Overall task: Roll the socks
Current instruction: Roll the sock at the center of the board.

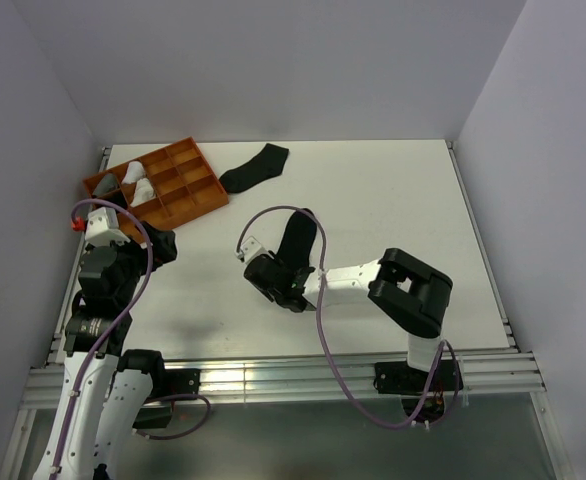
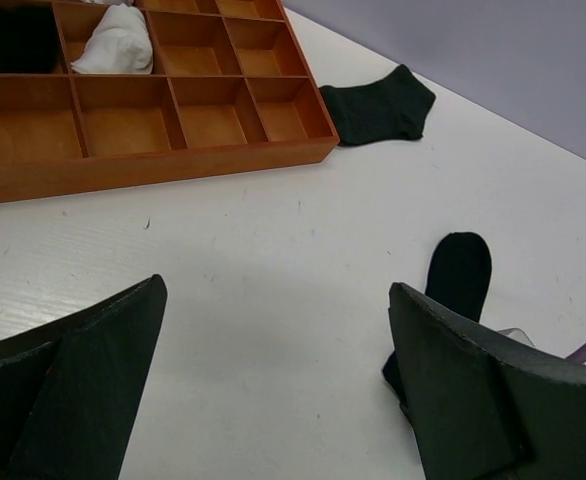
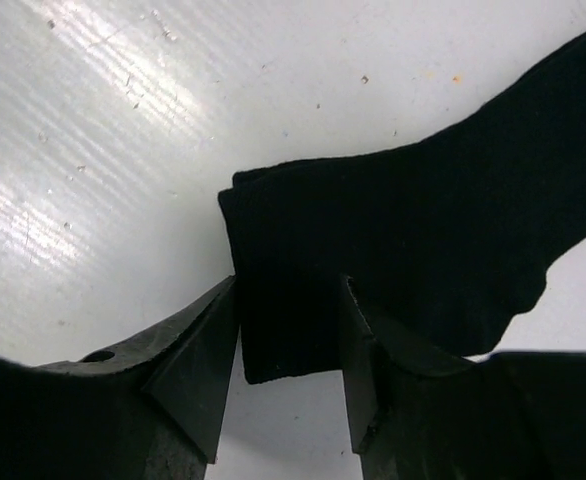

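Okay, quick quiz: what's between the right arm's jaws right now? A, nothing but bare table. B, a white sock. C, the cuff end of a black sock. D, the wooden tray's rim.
C: the right wrist view shows the right gripper straddling the black sock at its cuff end.

Matt black cloth sock [image 3: 413, 250], glossy table [image 3: 93, 150]

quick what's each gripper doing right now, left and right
Left gripper: open, holding nothing, above bare table.
Right gripper: jaws partly closed around the edge of the black sock; a firm grip cannot be told.
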### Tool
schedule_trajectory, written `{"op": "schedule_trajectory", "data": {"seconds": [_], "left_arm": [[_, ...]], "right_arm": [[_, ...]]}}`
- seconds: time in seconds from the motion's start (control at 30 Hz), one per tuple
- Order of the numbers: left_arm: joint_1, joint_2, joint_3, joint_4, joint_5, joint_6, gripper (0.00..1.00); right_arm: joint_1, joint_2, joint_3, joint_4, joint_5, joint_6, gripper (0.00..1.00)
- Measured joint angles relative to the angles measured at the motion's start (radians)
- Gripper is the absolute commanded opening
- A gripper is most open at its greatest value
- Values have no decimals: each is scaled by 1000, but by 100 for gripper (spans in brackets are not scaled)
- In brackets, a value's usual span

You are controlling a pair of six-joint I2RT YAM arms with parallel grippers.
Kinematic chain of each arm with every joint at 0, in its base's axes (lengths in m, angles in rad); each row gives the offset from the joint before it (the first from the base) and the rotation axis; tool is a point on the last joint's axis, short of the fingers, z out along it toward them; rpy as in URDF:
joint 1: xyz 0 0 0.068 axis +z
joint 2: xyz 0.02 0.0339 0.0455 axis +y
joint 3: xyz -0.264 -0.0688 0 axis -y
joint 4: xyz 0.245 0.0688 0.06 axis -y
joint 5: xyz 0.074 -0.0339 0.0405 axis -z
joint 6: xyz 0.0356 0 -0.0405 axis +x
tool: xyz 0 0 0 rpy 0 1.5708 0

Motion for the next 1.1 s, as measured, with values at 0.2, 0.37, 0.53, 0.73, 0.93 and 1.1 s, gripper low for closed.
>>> {"op": "schedule_trajectory", "data": {"seconds": [0.2,0.37,0.53,0.73,0.93,1.1], "left_arm": [[2,2,0,9,29,1,99],[3,59,4,9,72,-10,99],[2,127,9,3,130,-72,99],[-39,148,-9,25,175,-185,97],[-174,191,-106,60,159,-311,94],[-315,278,-150,101,92,-400,90]], "right_arm": [[3,14,-13,40,51,32,32],[4,15,-29,55,71,46,9],[4,18,-23,52,51,34,0],[-2,4,-11,52,-86,37,0],[-12,-19,-11,49,-303,88,0],[-45,-21,-11,60,-476,147,0]]}}
